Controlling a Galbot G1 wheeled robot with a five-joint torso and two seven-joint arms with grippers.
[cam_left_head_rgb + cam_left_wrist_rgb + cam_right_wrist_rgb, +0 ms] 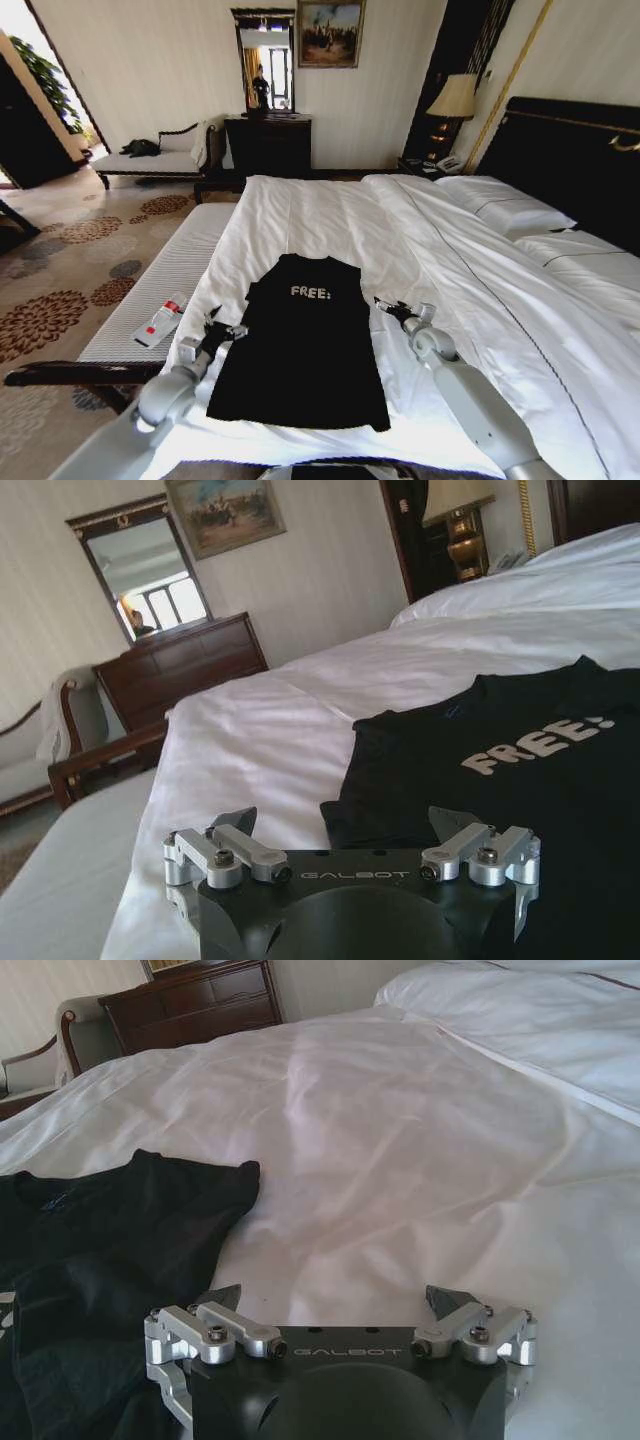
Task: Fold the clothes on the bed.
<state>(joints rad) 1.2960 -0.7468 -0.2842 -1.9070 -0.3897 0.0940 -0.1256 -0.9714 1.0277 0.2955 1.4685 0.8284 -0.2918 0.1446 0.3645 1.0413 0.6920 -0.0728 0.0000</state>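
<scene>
The clothes are one black T-shirt (300, 340) with pale "FREE!" lettering. It lies flat on the white duvet of the bed (330, 215), near the foot end, and forms a wide shirt shape. My left gripper (222, 322) is open just off the shirt's left edge, low over the duvet. In the left wrist view the left gripper (340, 820) faces the shirt (520, 770) at its sleeve corner. My right gripper (392, 308) is open beside the shirt's right upper edge. In the right wrist view the right gripper (332, 1295) hovers over white duvet, with the shirt (110, 1250) to one side.
A pale striped bench (170, 280) runs along the bed's left side with a small white-and-red object (162, 320) on it. Pillows (505, 205) and the dark headboard (570, 150) are at the right. A dark dresser (268, 145) and a lamp (455, 97) stand behind.
</scene>
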